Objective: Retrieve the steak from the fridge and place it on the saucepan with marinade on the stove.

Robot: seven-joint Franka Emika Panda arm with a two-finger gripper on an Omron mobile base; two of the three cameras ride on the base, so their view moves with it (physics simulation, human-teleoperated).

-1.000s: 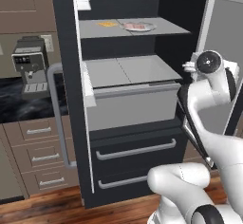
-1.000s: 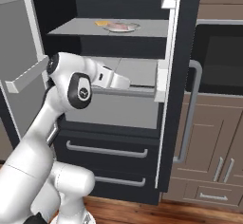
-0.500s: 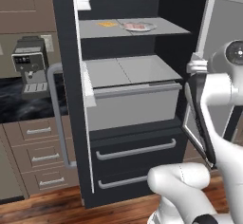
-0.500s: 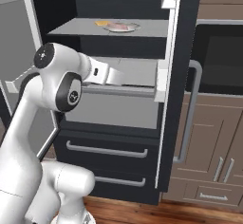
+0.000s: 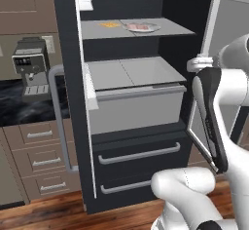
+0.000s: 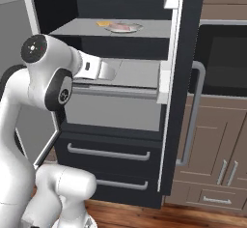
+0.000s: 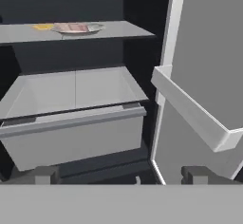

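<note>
I face the open fridge (image 5: pixel 131 117) in a kitchen with brown cabinets (image 5: pixel 39 161), a wood floor (image 5: pixel 58 214) and a coffee machine (image 5: pixel 30 67) on the dark desk (image 5: pixel 24 105) off to the left. Since a second ago my arm has folded upward and my hand has drawn back from the grey drawer (image 7: pixel 76 123). My end effector (image 7: pixel 121 174) stands wide open, holding nothing. The steak (image 7: pixel 75 27) lies on its plate (image 7: pixel 95 28) on the upper shelf (image 7: pixel 128 28), above and to the left of my end effector, well apart, beside an orange item (image 7: pixel 42 27).
</note>
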